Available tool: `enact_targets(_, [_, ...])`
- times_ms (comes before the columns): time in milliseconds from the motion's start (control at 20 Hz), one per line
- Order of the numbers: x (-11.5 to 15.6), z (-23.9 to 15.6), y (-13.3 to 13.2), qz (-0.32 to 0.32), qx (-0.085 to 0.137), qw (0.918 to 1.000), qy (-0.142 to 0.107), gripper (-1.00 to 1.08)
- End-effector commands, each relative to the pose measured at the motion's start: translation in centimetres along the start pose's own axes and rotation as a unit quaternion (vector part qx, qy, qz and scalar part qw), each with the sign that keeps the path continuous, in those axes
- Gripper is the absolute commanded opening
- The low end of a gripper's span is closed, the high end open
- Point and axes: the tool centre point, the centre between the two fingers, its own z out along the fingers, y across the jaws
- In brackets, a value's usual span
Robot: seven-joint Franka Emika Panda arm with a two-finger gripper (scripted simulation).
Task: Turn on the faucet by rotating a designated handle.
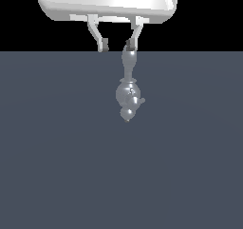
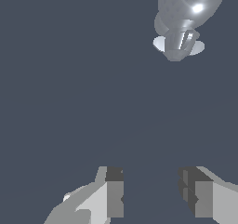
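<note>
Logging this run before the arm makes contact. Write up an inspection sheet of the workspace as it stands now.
Surface: plain dark grey floor, flat, unmarked.
Job's things: chrome faucet stands on the floor, bulbous body with a long stem reaching toward the gripper and a small stub on the exterior view's right; in the wrist view nothing lies between the fingers.
Clutter: nothing seen.
Grippers: white gripper open, fingers spread; one fingertip overlaps the stem's tip in the exterior view, but the fingers are well clear of the faucet.
Cables: nothing seen.
Surroundings: black background beyond the floor, nothing else in view.
</note>
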Motion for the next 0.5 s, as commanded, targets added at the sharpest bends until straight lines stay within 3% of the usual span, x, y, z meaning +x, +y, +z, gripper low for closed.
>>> enact_targets(0, [3.0,1.0,1.3,-0.02,-0.002,0.9997,0.017,0.26])
enact_targets(50, [4.1,2.2,1.0,-0.034,0.003,0.9992,0.019,0.37])
enact_targets(100, [4.2,4.6,0.5,-0.059,-0.011,0.9982,0.003,0.36])
enact_targets(150, [4.7,6.1,0.4,-0.105,-0.028,0.994,-0.006,0.61])
enact_targets(200, [4.7,6.2,0.1,-0.108,-0.029,0.9937,-0.006,0.61])
enact_targets(250, [7.7,4.2,-0.2,-0.13,-0.059,0.9896,0.02,0.66])
enact_targets(300, [7.7,5.8,3.0,-0.085,-0.045,0.9952,0.02,0.59])
enact_targets(350, [8.7,6.1,3.8,-0.102,-0.042,0.9936,0.026,0.49])
enact_targets(400, [8.5,7.7,5.7,-0.069,-0.029,0.9968,0.029,0.29])
enact_targets(450, [10.5,8.4,4.4,-0.115,-0.048,0.9918,0.03,0.36])
